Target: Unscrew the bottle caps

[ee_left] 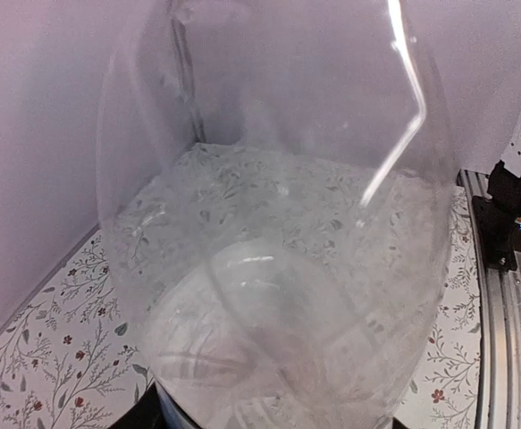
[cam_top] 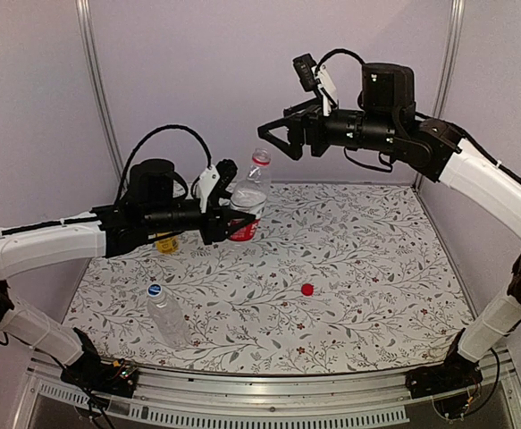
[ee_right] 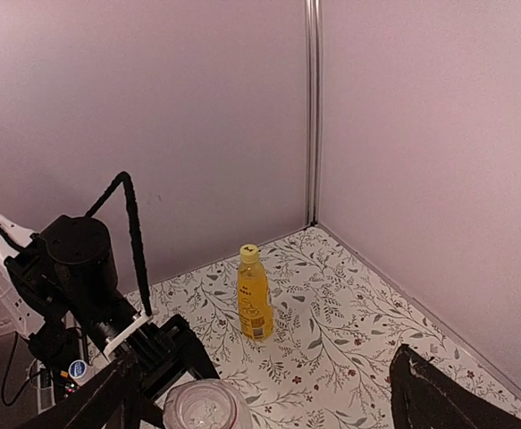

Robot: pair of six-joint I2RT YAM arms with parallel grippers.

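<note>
Right wrist: yellow bottle (ee_right: 254, 304) capped, liquid inside.

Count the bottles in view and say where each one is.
3. The red-label bottle is held off the table in the left claw. The yellow bottle stands behind the left arm. The blue-capped clear bottle is near the table's left front edge. None seems hidden.

Glossy clear plastic bottle (cam_top: 249, 197) above a matt printed tabletop (cam_top: 367, 268).

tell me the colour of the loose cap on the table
The cap is red; top external view.
</note>
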